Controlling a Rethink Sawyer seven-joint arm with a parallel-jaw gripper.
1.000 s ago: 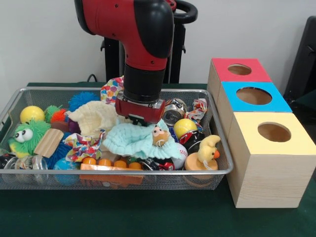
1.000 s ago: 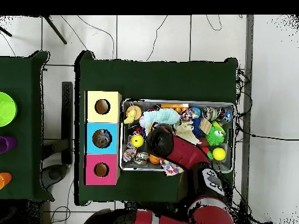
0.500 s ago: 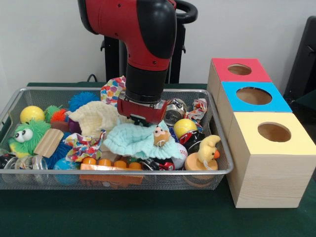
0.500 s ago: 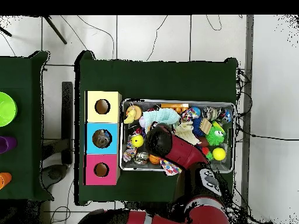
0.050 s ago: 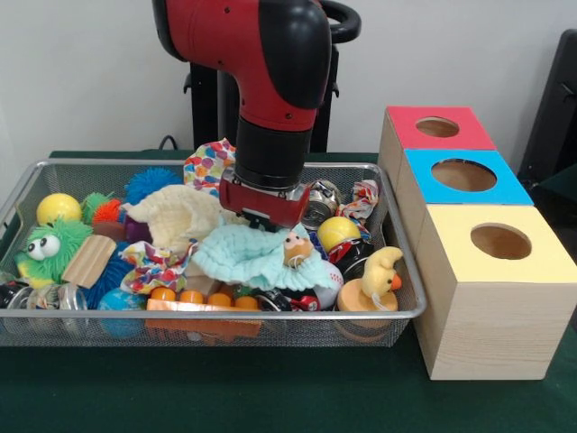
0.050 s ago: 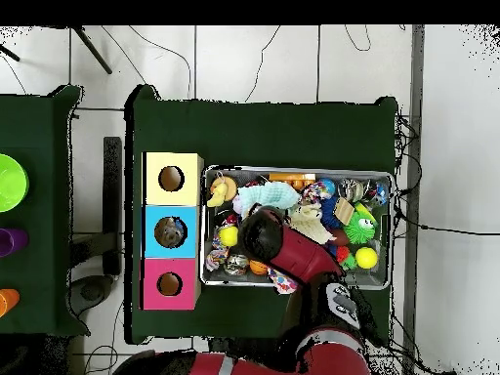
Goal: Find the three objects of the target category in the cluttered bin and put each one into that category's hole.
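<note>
A wire mesh bin (image 5: 207, 314) holds a heap of toys, cloths and cans. My gripper (image 5: 264, 218) is down in the middle of it, its tip sunk behind a mint-green cloth (image 5: 243, 257) that carries a small doll face. A cream cloth (image 5: 180, 213) lies just left of the gripper. To its right are a crushed can (image 5: 317, 206) and a yellow ball (image 5: 337, 232). From overhead, the red arm (image 6: 283, 249) covers the bin's (image 6: 293, 172) middle. Three boxes with round holes stand beside the bin: red (image 5: 439, 127), blue (image 5: 463, 175) and yellow (image 5: 500, 242).
Also in the bin are a yellow duck toy (image 5: 379, 275), a green fuzzy toy with eyes (image 5: 50, 248), a wooden block (image 5: 88, 261), orange beads (image 5: 203, 299), a second yellow ball (image 5: 58, 208) and a spotted cloth (image 5: 206, 164). Something lies inside the blue box's hole (image 6: 172, 232).
The arm has shifted slightly to the right in the front view, and the mint cloth has moved a little with it. The gripper stays low in the bin.
</note>
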